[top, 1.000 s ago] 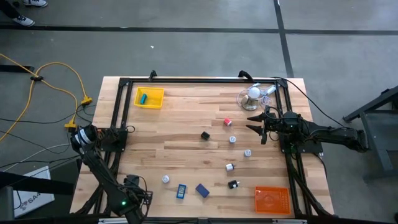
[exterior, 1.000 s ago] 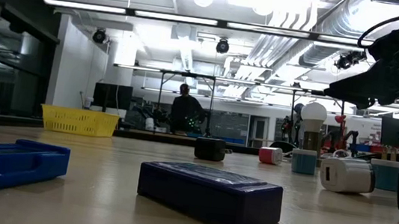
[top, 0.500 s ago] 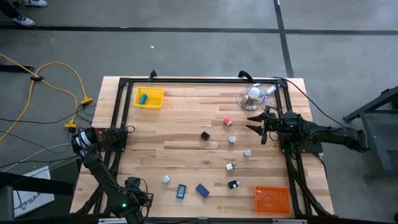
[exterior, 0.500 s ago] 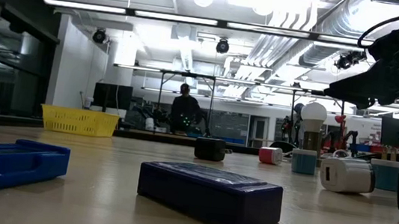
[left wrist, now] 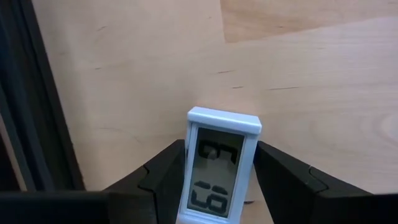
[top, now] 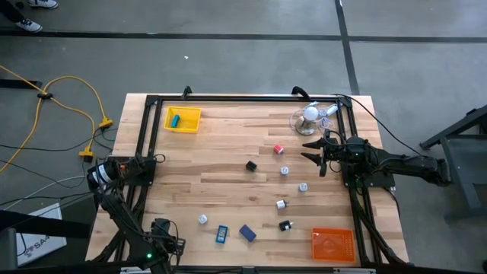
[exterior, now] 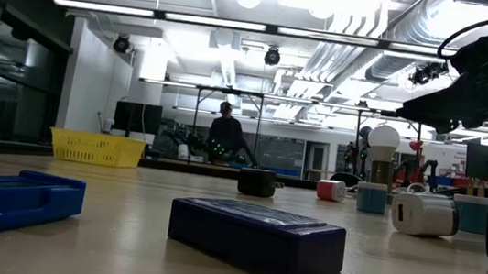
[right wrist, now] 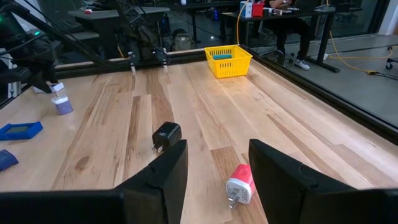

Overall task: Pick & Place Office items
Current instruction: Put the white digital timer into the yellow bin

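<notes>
left hand (left wrist: 214, 180) at table (top: 228, 152) edge, around white item (left wrist: 217, 168)

Two dark, near-black jointed arms. The right arm (top: 396, 164) is a long, slender run of black links ending in a bulkier wrist block; thin black cables loop from it, and its gripper (top: 313, 149) carries two pointed black fingers (right wrist: 163, 173) with flat, matte, angular faces. The left arm (top: 122, 217) is likewise black, with a silver-grey cylindrical joint housing near its base and a small green light, perhaps an indicator lamp, low on the wrist.
</notes>
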